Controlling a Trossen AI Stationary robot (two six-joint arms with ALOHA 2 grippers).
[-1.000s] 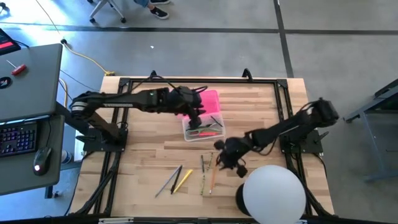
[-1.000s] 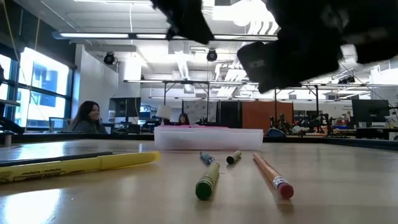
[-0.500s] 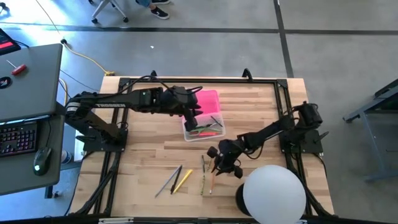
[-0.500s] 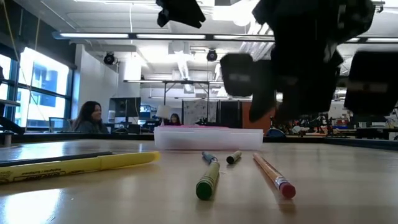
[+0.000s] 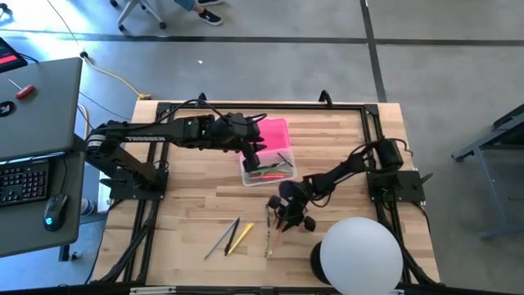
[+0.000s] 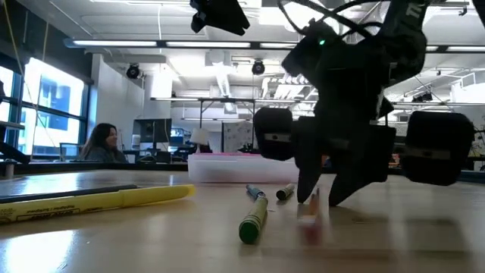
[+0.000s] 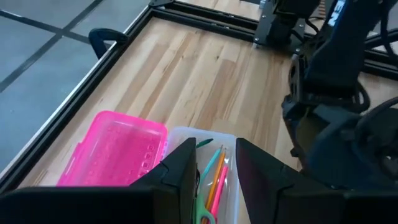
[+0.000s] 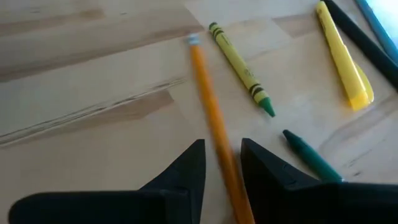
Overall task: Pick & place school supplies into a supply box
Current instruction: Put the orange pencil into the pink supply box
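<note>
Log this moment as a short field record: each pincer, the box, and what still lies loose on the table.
right pincer: low at the wooden table, fingers open, straddling the orange pencil, not closed on it
left pincer: open, above the clear plastic box with pink lid
box contents: several pens and pencils inside, lid swung open
loose items: green crayon, yellow highlighter, teal pen
other: large white dome at the table's near right corner

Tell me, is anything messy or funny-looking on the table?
A bit. The supply box sits open, its pink lid flipped flat beside it. A crayon, highlighter and pencil lie loose at different angles.
</note>
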